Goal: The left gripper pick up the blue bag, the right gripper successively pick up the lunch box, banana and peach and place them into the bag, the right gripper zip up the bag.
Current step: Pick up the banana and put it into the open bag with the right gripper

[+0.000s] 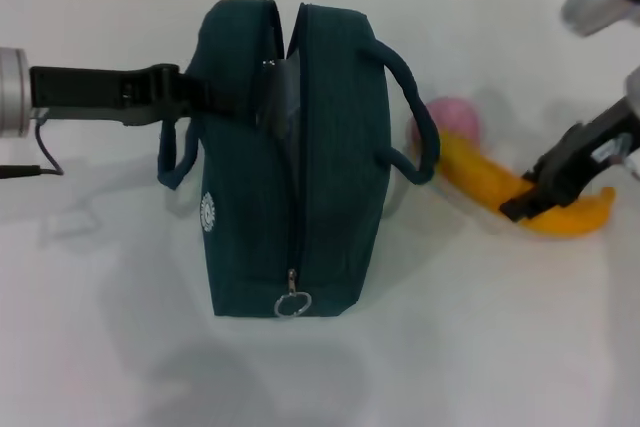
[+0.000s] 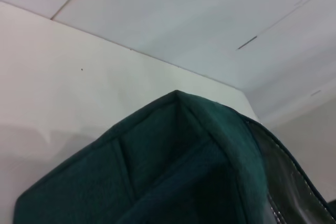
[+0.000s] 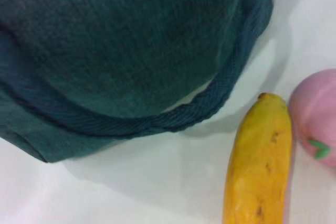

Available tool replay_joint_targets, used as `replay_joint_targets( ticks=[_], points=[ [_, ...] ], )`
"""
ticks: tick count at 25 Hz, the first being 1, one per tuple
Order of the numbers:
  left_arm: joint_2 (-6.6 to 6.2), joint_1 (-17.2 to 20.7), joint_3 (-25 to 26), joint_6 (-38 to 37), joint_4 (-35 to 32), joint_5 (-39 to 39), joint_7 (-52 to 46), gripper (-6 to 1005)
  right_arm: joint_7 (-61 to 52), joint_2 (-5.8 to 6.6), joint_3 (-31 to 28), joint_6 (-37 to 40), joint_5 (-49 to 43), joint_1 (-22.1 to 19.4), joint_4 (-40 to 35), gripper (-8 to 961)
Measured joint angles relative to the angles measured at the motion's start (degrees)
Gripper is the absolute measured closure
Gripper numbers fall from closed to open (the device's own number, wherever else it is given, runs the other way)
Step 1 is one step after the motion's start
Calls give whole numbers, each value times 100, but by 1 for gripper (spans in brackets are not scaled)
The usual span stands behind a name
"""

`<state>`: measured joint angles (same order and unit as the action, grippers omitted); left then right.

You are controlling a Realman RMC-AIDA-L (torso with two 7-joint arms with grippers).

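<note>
Blue bag point(image 1: 330, 147) mouth narrowly open, handle point(image 1: 415, 117) crowding banana point(image 1: 500, 187) and peach point(image 1: 455, 117)

Lab-like test bench, bare white tabletop point(image 1: 480, 347), plain white wall point(image 2: 210, 19)

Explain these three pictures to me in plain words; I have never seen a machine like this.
This is a two-armed robot working at a white table. The wide picture comes from a camera on its head, the other two from cameras on its wrists. The left gripper reaches in from the left and grips the near-side edge of the blue bag, which stands upright with its top partly unzipped. To the bag's right lie the banana and, beyond it, the peach. The right gripper is down at the banana, fingers either side of it. The left wrist picture shows the bag's fabric up close; the right wrist picture shows bag, banana and peach.
</note>
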<state>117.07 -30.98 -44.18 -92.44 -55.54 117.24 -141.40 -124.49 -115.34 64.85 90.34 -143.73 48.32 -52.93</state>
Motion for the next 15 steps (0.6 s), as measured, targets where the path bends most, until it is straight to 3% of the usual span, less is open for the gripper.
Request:
replay_joint_targets(
  ticks=[3, 8, 12, 15],
  points=[
    [0, 58, 116, -22, 1, 0, 47, 969, 16, 47, -433, 207, 405, -393, -638, 532],
    [4, 74, 132, -42, 14, 0, 52, 970, 359, 184, -2070, 960, 1961, -866, -1301, 531],
    [26, 47, 131, -66, 18, -5, 25, 970, 791, 257, -2814, 1464, 3958, -1114, -1210, 531],
    [43, 35, 113, -136, 18, -149, 21, 969, 1251, 256, -2742, 1512, 5167, -1213, -698, 531]
  ],
)
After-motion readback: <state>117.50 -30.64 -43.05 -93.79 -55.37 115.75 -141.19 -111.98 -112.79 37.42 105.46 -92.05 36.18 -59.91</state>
